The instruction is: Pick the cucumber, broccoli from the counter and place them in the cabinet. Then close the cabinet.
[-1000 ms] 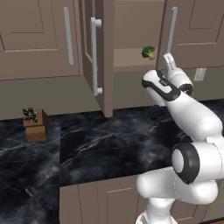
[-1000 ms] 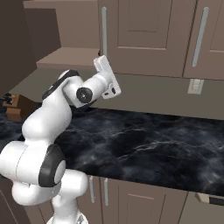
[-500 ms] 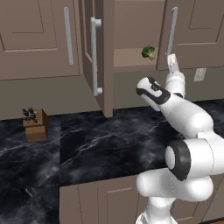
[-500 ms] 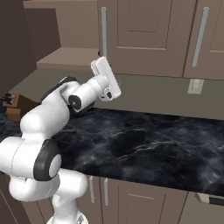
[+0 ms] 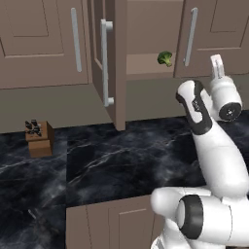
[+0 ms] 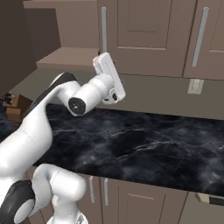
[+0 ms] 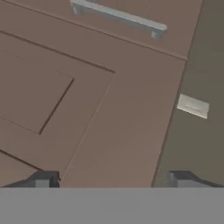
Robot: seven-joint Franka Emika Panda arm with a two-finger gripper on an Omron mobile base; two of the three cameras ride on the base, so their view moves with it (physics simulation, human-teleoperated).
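The broccoli (image 5: 165, 59) lies on the brown inner shelf (image 5: 146, 65) of the cabinet, whose left door (image 5: 111, 58) stands swung out edge-on. Its right door (image 5: 209, 34) looks flush with the neighbouring fronts. My gripper (image 5: 217, 61) points upward in front of the right door, to the right of its silver handle (image 5: 190, 36) and of the broccoli. In the right base view the gripper (image 6: 102, 61) sits just below that handle (image 6: 103, 30). In the hand view the gripper (image 7: 113, 179) is open and empty, facing the door panel (image 7: 87, 109). The black counter (image 5: 121, 160) stretches below.
A wooden knife block (image 5: 39, 138) stands on the counter at the left, also seen as the knife block (image 6: 11, 105). A wall socket (image 6: 195, 86) sits on the backsplash right of my hand. Low brown cabinet fronts (image 5: 112, 223) run under the counter's edge.
My arm has shifted a little to the right, carrying the hand farther along in front of the right door. The broccoli has stayed on the shelf.
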